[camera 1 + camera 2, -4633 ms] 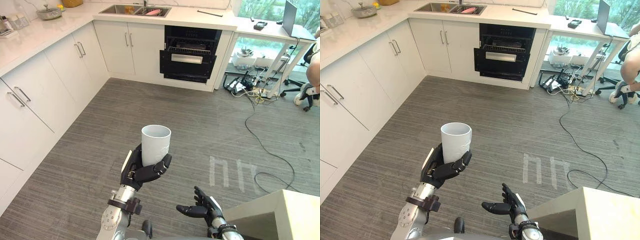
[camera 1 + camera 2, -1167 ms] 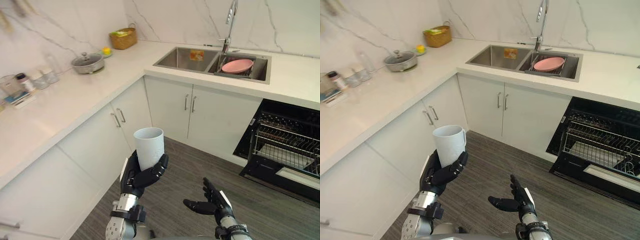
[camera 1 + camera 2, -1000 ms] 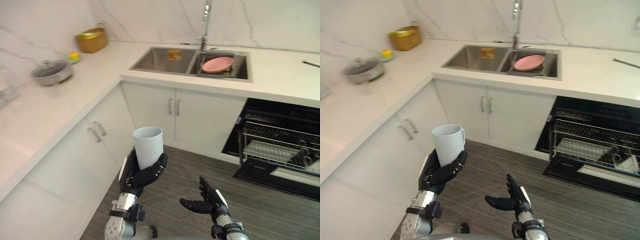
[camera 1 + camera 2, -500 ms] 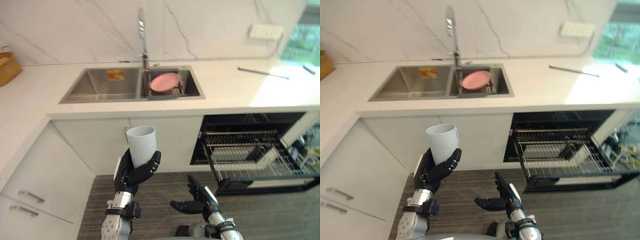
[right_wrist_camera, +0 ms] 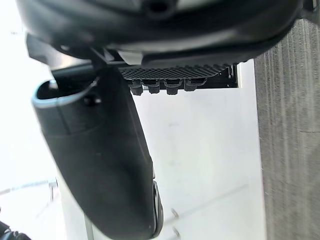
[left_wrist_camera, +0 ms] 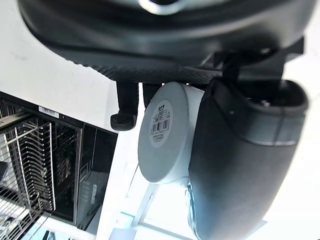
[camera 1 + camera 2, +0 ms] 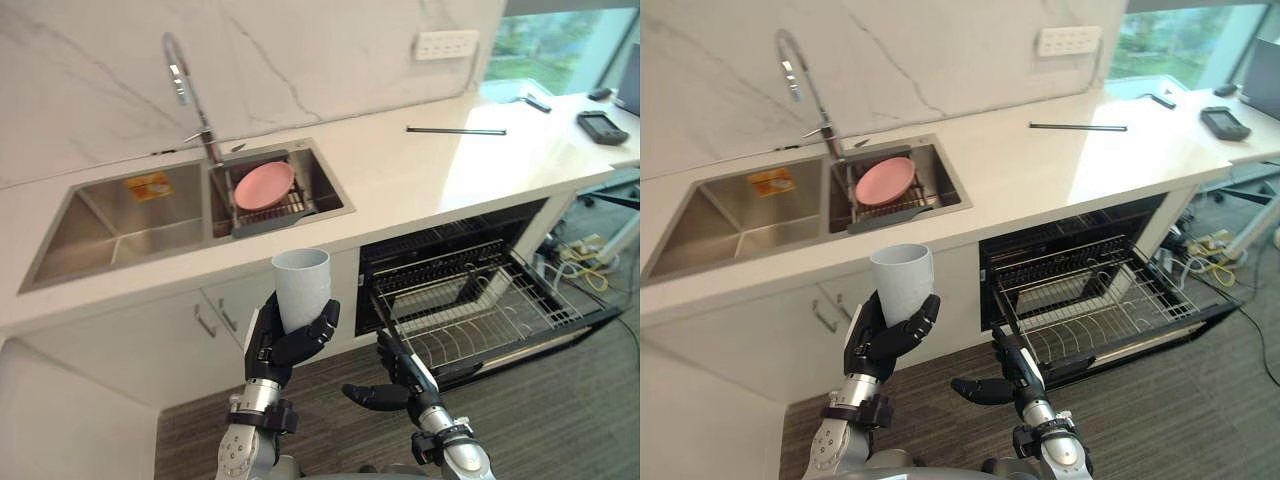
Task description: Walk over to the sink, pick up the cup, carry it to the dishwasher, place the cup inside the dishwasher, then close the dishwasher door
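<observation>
The left hand (image 7: 283, 346) is wrapped around the white cup (image 7: 302, 286), held upright; the right hand (image 7: 393, 388) hangs open just beside it. Past the right hand the dishwasher (image 7: 445, 236) stands open, rack (image 7: 475, 312) drawn out

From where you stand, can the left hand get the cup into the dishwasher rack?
Probably not yet. The left hand holds the cup before the sink cabinet, while the pulled-out dishwasher rack lies off to the right, past the open right hand. The rack's top looks unobstructed.
</observation>
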### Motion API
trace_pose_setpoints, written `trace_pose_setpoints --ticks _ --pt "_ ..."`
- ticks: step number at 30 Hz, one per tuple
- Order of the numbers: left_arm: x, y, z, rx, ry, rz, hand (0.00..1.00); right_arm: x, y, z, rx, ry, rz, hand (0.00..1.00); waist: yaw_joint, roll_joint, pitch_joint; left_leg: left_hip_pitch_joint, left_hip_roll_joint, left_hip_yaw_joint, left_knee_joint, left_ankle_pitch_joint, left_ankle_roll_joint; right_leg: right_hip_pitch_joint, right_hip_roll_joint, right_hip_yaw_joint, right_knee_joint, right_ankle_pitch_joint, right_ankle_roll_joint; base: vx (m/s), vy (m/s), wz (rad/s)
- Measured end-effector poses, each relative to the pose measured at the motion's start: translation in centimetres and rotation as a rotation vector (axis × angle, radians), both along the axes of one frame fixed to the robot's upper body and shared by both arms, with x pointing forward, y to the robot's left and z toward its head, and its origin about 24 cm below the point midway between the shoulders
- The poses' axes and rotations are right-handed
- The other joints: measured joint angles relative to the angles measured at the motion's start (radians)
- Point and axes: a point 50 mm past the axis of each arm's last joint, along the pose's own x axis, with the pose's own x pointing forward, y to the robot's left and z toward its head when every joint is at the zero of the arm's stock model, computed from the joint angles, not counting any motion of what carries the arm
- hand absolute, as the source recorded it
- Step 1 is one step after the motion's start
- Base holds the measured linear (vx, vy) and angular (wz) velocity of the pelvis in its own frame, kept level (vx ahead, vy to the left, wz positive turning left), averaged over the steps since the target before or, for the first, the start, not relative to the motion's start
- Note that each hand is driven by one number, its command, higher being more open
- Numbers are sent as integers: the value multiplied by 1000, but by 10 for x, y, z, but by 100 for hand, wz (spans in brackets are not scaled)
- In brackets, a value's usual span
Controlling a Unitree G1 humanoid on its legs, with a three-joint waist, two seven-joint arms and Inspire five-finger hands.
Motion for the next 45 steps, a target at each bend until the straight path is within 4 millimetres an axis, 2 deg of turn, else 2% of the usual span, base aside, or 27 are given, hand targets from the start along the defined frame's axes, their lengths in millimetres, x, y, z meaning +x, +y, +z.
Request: trace_pose_setpoints --ticks 4,6,8,9,11,13,15,18,27,33,42,45 --pt "5 -2 5 -1 -22 -6 0 -1 1 0 4 1 -10 100 -9 -11 -4 46 -46 36 -46 -14 30 -7 -49 16 43 -34 42 141 185 -17" --pt "6 -1 9 -4 -34 1 0 -2 1 -2 3 8 -14 100 -8 -13 -2 102 -64 53 -77 -22 44 -17 -74 -5 132 -55 63 99 156 -22" --pt "7 2 10 5 -37 15 0 -1 7 -1 14 4 -3 100 -6 -20 1 166 -66 79 -111 -23 46 -37 -104 -80 240 -56 65 47 116 -37" --pt "7 6 11 18 -40 20 0 -1 11 -1 24 -3 10 100 -5 -33 -5 186 -69 96 -126 -23 46 -37 -126 -144 254 -65 65 18 85 -35" --pt "9 13 13 40 -52 32 0 2 18 2 30 -29 42 100 -6 -66 -19 177 -85 119 -126 -27 50 -29 -143 -197 206 -91 48 -1 39 -37" --pt "14 14 15 39 -62 45 0 7 18 5 26 -47 50 100 -9 -62 -14 161 -78 124 -105 -35 54 7 -121 -199 106 -78 43 -16 -4 -25" --pt "17 11 18 30 -73 44 0 7 16 5 18 -48 45 100 -9 -48 -10 160 -56 116 -94 -41 54 41 -85 -193 26 -33 37 -63 5 -16" --pt "18 11 18 29 -78 43 0 8 15 6 15 -53 34 100 -7 -49 -10 154 -41 128 -96 -40 54 59 -58 -184 -42 5 31 -70 -3 -16" --pt "19 8 20 24 -88 32 0 17 11 18 23 -120 -15 100 -11 -47 -12 147 -39 147 -127 -28 55 62 -40 -165 -112 52 30 -6 6 -6" --pt "23 5 28 82 -141 7 0 24 0 32 46 -188 -99 100 -13 -44 -13 171 -43 147 -150 -22 57 104 -26 -144 -192 100 33 11 17 -9" --pt "30 10 35 174 -187 32 0 20 -14 57 165 -293 -200 100 -32 -42 -14 183 -40 211 -156 -19 62 127 -10 -79 -284 168 30 -44 16 -22" --pt "31 13 34 180 -176 65 0 17 -18 67 214 -335 -194 100 -36 -32 -20 185 -39 238 -158 -19 61 127 -6 -52 -306 188 29 -28 5 -26"
